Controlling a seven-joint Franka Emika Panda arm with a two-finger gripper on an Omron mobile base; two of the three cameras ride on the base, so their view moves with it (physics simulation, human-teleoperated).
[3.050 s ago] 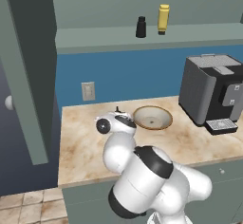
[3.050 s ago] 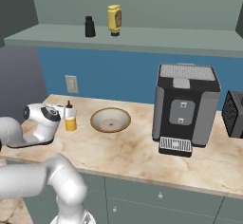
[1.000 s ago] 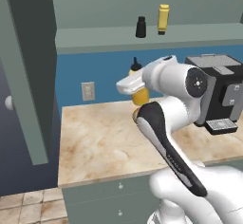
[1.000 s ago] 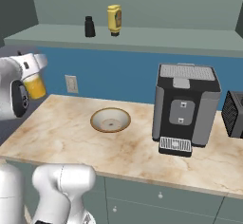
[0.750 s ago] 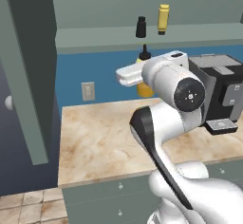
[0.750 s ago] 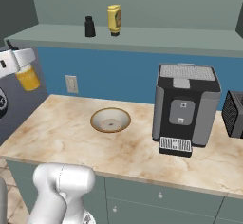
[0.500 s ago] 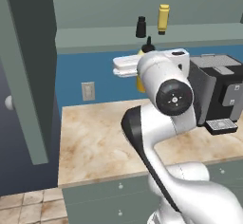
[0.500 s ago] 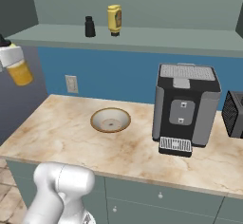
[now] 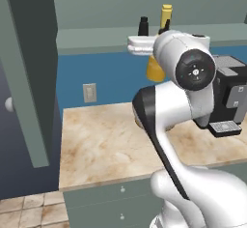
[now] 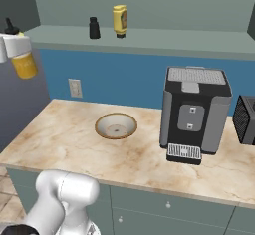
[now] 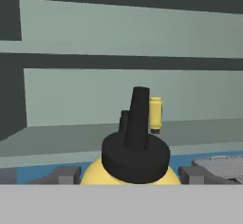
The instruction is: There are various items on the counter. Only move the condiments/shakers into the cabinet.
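Observation:
My gripper (image 10: 17, 50) is shut on the yellow squeeze bottle (image 10: 25, 65), held upright in the air left of the counter (image 10: 64, 144), just below the cabinet shelf (image 10: 159, 41). Its black nozzle (image 10: 10, 27) reaches shelf height. On the shelf stand the small black shaker (image 10: 93, 28) and the plain yellow bottle (image 10: 119, 20). In the hand view the nozzle (image 11: 137, 118) rises between my fingertips (image 11: 66, 174), with the shaker (image 11: 124, 121) and yellow bottle (image 11: 155, 114) behind it. From the left, my gripper (image 9: 150, 57) holds the squeeze bottle (image 9: 155, 70) in front of the shelf edge.
A pale bowl (image 10: 116, 125) with a brown rim lies mid-counter and the black coffee machine (image 10: 195, 112) stands to its right. A dark appliance (image 10: 245, 119) sits at the far right. The open cabinet door (image 9: 29, 67) hangs at the left. A wall outlet (image 10: 75, 87) is on the blue backsplash.
The arm has raised the squeeze bottle from mid-backsplash height up to the shelf edge. The bowl, coffee machine and shelf items have not moved.

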